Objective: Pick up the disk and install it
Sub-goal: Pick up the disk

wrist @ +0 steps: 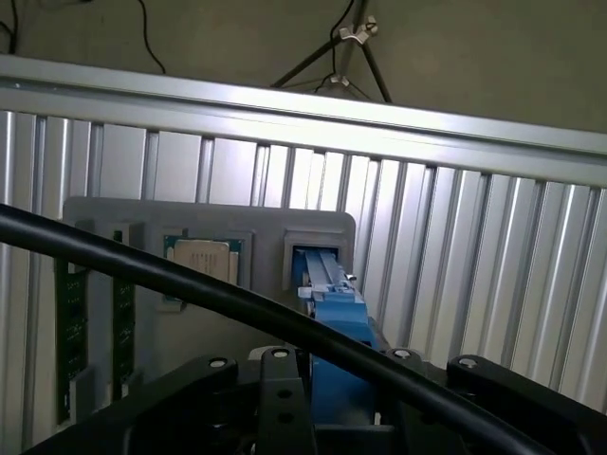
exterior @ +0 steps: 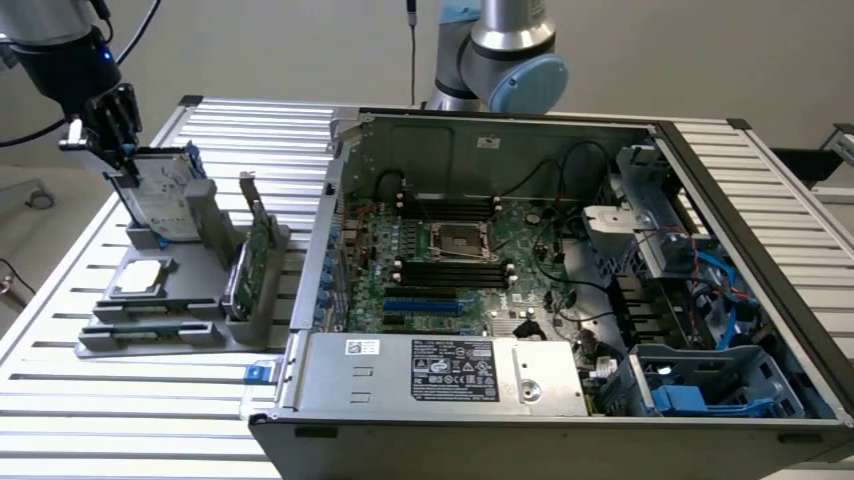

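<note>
Exterior view: the black two-fingered hand (exterior: 123,165) of the robot arm stands at the exterior view's far left, set over the upper edge of the disk (exterior: 167,200), a large rectangular silver-grey metal hard drive with a white printed label and blue plastic side rails. The fingers straddle that upper edge, one on each side; whether they press on the drive or stand just clear of it cannot be told. The disk stands on edge, leaning slightly, in a slot at the far end of a grey plastic fixture (exterior: 194,270) that lies on the slatted aluminium bench (exterior: 107,400). On the same fixture, nearer the camera, a small flat silver square part (exterior: 140,278) lies face up, and a thin green circuit card (exterior: 247,265) stands upright along the fixture's edge towards the exterior view's right. Just beside the fixture, on that side, an open dark metal computer case (exterior: 747,200) lies on the bench; it shows a green motherboard (exterior: 454,260), a silver box-shaped power supply (exterior: 441,370) at its near edge and a blue plastic bay (exterior: 707,395) in its near right corner. Wrist view: a blue rail of the disk rises between the black parts of the hand, and a thick black cable (wrist: 142,270) crosses in front of the fixture.
</note>
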`<state>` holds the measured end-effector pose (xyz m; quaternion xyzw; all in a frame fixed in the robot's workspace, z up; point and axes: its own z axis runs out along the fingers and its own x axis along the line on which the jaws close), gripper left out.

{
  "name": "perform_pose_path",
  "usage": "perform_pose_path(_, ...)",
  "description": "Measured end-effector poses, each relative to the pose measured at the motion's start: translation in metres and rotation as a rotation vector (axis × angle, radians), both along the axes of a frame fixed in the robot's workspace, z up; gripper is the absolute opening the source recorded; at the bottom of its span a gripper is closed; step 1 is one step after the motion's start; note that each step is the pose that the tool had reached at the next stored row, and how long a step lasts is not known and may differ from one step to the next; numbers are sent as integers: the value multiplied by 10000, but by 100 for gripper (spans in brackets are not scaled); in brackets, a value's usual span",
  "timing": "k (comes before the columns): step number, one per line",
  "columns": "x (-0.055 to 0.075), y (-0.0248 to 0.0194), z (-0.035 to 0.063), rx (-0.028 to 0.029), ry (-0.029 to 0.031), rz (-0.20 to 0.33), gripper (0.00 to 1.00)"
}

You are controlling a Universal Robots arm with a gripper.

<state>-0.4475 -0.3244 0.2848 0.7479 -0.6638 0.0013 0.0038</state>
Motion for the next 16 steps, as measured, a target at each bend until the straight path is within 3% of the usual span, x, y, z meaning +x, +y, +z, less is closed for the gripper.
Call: perform_pose_path(16,0,-35,-1,-10,0,-2,33)
